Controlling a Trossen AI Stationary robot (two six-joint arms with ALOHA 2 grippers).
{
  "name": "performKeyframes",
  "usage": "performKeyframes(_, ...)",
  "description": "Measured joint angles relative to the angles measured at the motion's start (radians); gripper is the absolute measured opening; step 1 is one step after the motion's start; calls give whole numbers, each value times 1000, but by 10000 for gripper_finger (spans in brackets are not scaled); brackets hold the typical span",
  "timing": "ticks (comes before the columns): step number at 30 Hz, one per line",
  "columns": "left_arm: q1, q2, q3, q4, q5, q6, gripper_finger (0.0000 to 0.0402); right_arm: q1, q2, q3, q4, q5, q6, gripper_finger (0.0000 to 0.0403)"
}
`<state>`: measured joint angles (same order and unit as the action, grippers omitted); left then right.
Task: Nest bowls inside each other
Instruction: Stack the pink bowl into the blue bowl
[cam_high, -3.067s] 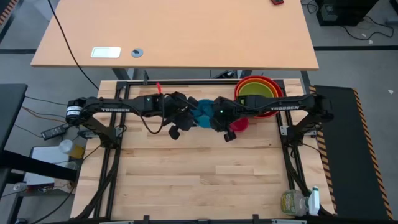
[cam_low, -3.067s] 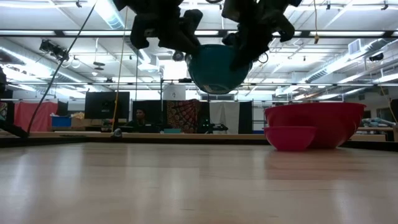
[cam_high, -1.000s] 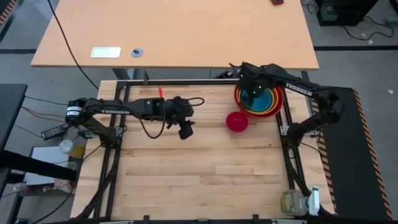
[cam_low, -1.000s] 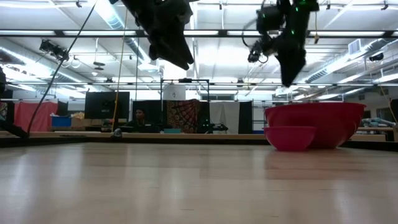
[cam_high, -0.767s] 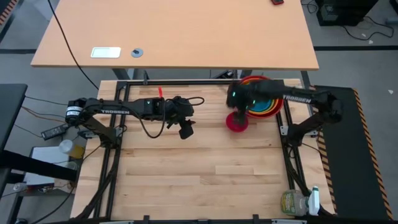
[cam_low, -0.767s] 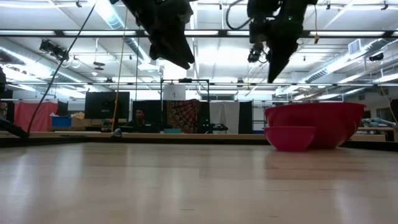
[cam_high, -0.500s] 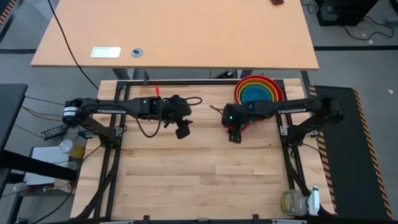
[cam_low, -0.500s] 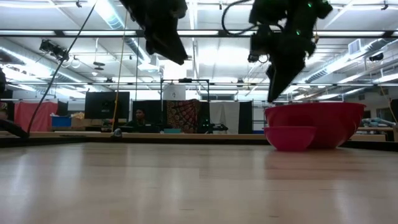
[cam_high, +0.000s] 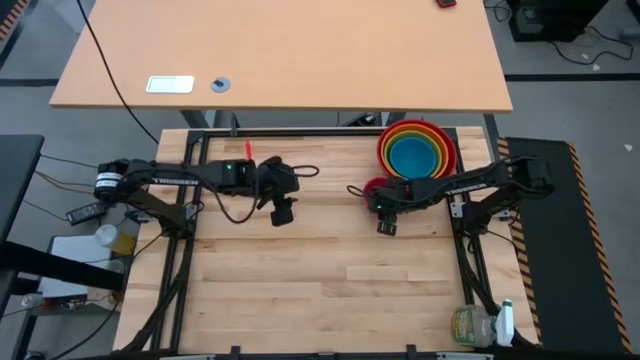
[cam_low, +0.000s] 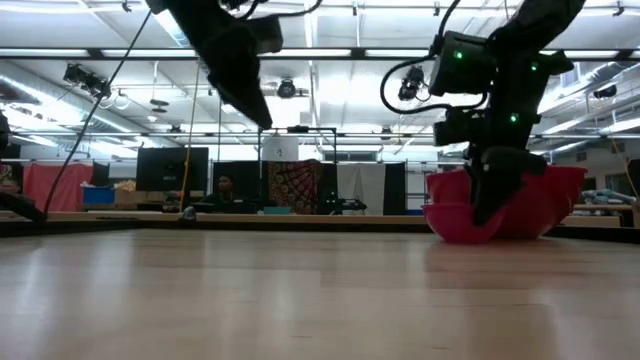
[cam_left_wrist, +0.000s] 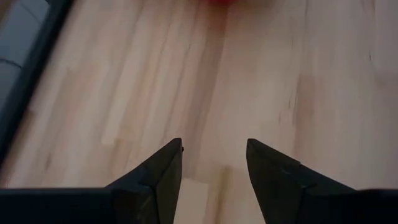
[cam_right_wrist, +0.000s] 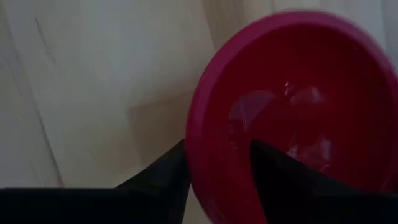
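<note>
The smallest, magenta bowl (cam_high: 372, 186) (cam_right_wrist: 298, 106) stands upright on the wood just left of the nested stack (cam_high: 416, 150) of red, orange, yellow-green and blue bowls at the table's far right. My right gripper (cam_high: 387, 226) (cam_right_wrist: 217, 168) is down at the magenta bowl, open, with one finger outside the rim's near-left part and one over the inside. In the low view it (cam_low: 492, 205) reaches down in front of that bowl (cam_low: 455, 225). My left gripper (cam_high: 282, 213) (cam_left_wrist: 214, 165) hangs open over bare wood left of centre, with nothing between its fingers. My right gripper comes at the magenta bowl from above, pointing steeply down. The rim (cam_right_wrist: 194, 158) runs between its two fingers, one finger (cam_right_wrist: 171, 171) outside the wall and one (cam_right_wrist: 273, 168) inside. I cannot tell whether either finger touches the rim. The bowl rests on the table.
Bare wood (cam_high: 320, 280) fills the middle and near half of the table. A bottle (cam_high: 478, 325) stands at the near right corner. A tan desk (cam_high: 280, 50) lies beyond the far edge. The table's dark frame rails (cam_high: 465, 270) run along both sides.
My right gripper has swung from above the nested stack toward the table's left and near side and has come down to the magenta bowl, rolling as it went. My left gripper has drifted a little toward the table's left edge. The blue bowl has gone from between my grippers into the nested stack; the other bowls have stayed put.
</note>
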<state>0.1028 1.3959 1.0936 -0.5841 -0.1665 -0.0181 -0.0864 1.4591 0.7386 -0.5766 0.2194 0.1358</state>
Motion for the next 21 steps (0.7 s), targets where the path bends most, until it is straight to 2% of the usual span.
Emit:
performKeyframes(4,-5,-16,-32,35,13,-47,180,1,1,-2,13,-4,-2,130)
performKeyframes(12,-6,-76,-34,95,15,-117,180,2,1,2,23,-40,-57,22)
performKeyframes(16,-10,-96,-33,90,28,-144,180,14,0,29,8,-78,-92,25)
performKeyframes(19,-19,-120,-35,56,108,-138,180,18,-1,62,11,-113,-115,34)
performKeyframes(21,-27,-134,-34,20,121,-117,180,18,-1,82,10,-134,-123,33)
